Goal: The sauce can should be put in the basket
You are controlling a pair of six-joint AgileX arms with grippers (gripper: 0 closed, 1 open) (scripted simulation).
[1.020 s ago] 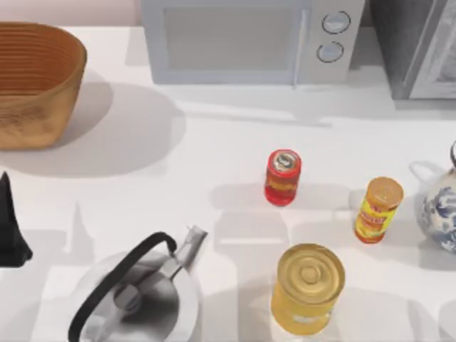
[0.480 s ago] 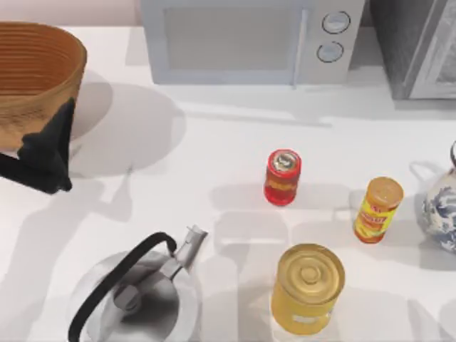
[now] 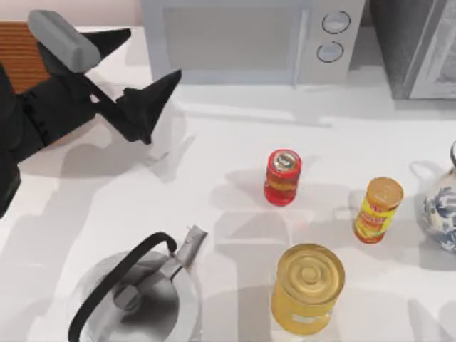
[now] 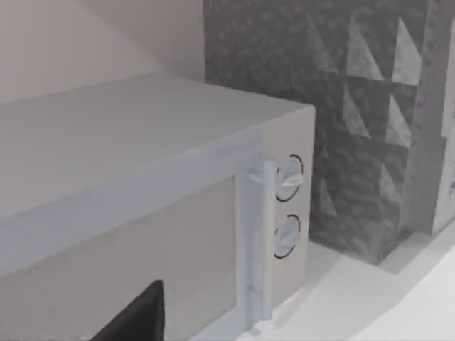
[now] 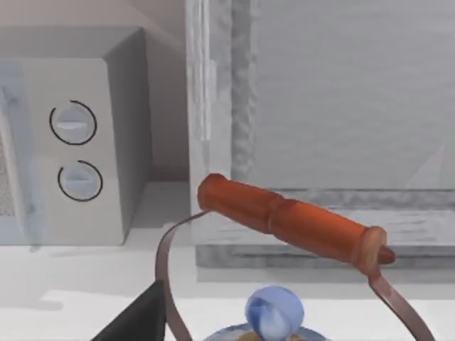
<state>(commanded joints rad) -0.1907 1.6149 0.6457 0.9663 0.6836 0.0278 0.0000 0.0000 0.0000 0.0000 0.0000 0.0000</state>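
Left gripper (image 3: 142, 78) is up over the far left of the desk (image 3: 214, 164), just right of the basket (image 3: 21, 57), which the black arm mostly covers. The jaws are spread wide, with nothing between them: one finger points toward the microwave (image 3: 246, 39), the other sits lower and nearer the middle of the desk. Both tips aim right, toward the middle of the scene.

The can (image 3: 283, 177) stands upright around the middle of the desk, well apart from the gripper and from the basket. Red body, silver top, nothing touching it.

Right of the can there's a slim yellow bottle (image 3: 378, 209) with an orange lid, also upright. Nearer the front, a big gold can (image 3: 307, 287) sits between and in front of those two. A metal kettle (image 3: 135, 296) with a black handle is at the near left. At the right edge a blue and white teapot (image 3: 442, 206) is partly cut off.

Left wrist camera looks at the microwave's front corner and its two dials (image 4: 287, 206), with a dark finger tip (image 4: 138, 320) poking in at the edge.

Right wrist camera shows the teapot's orange handle (image 5: 291, 220) and its blue knob (image 5: 274, 311), plus one dark finger (image 5: 142, 320). Can't tell whether those jaws are spread or closed.
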